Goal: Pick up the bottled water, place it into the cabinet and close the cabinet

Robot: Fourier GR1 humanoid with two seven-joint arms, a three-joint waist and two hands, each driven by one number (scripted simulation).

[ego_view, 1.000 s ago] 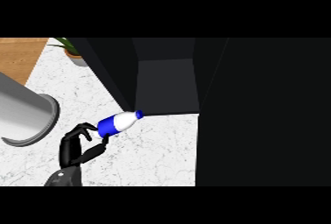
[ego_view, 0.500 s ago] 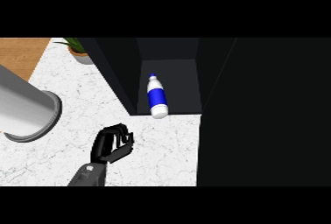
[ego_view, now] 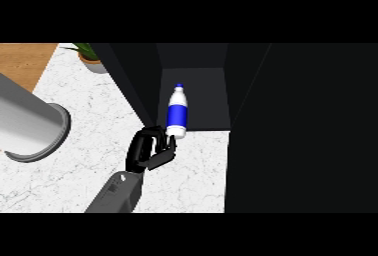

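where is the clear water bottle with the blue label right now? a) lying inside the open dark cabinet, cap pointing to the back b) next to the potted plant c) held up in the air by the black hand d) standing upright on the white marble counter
a: the clear water bottle with the blue label lies on the floor of the open dark cabinet, cap toward the back, its base near the front edge by the black left hand.
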